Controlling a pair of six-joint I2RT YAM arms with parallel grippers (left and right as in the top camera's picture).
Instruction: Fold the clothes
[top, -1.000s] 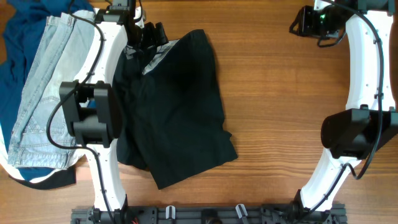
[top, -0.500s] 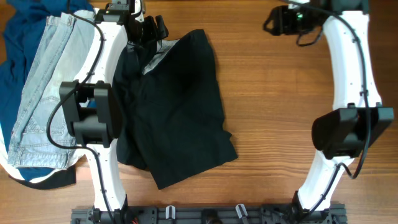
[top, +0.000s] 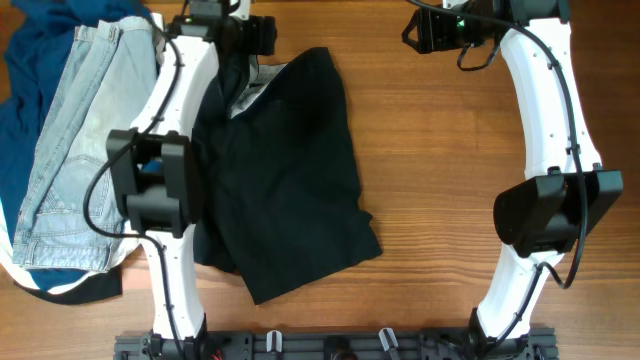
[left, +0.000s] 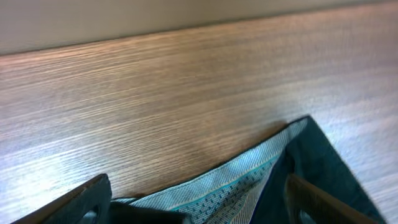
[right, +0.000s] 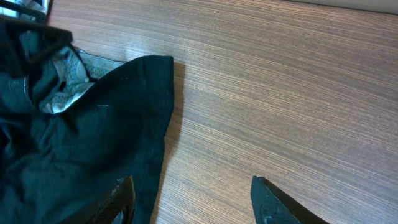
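Black shorts (top: 290, 170), waistband (left: 242, 180) seemingly between spread left gripper (left: 198, 186)

Table (left: 186, 81): we see wood grain, far edge up top.
Shorts (left: 314, 158): black cloth lower rt, pale teal-dotted lining (left: 230, 186) showing.
Left gripper (left: 199, 202): fingers (left: 90, 199) wide apart, lining btwn them.

Left hand (top: 260, 33) and right hand (top: 413, 32) both gape (fingers wide), arms outstretched.
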